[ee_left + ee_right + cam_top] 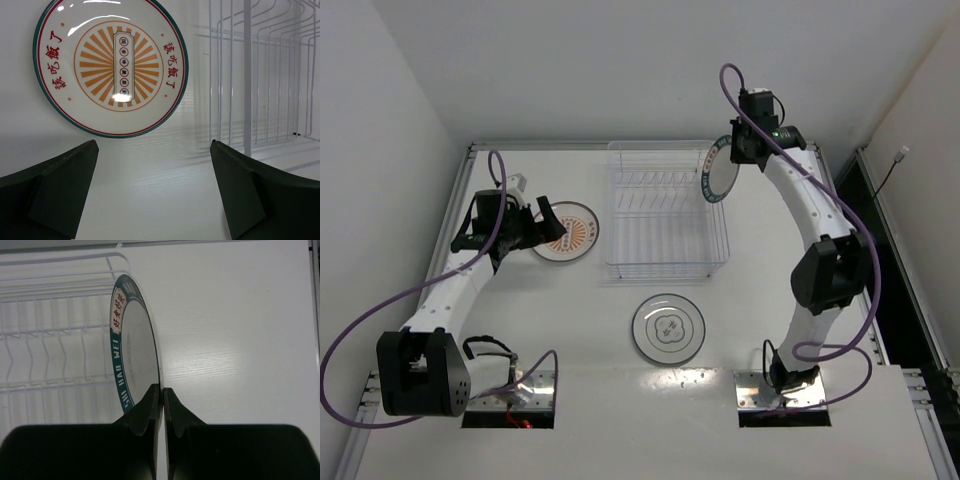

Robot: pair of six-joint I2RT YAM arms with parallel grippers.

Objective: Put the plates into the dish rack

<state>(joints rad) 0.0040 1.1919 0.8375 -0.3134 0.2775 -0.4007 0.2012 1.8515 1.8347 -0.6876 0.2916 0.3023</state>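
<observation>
The clear dish rack (665, 215) stands at the table's middle back with nothing in its slots. My right gripper (745, 150) is shut on the rim of the teal-lettered plate (718, 172) and holds it on edge, upright, above the rack's far right corner; the right wrist view shows that plate (135, 345) pinched between my fingers (150, 407). The orange sunburst plate (568, 232) lies flat left of the rack. My left gripper (545, 222) is open just over its left side; in the left wrist view the plate (111, 65) lies beyond the fingertips. The grey-motif plate (668, 328) lies flat in front of the rack.
The rack's wire dividers (260, 80) show at the right of the left wrist view and at the left of the right wrist view (55, 345). White walls enclose the table at left, back and right. Purple cables loop from both arms near the front edge.
</observation>
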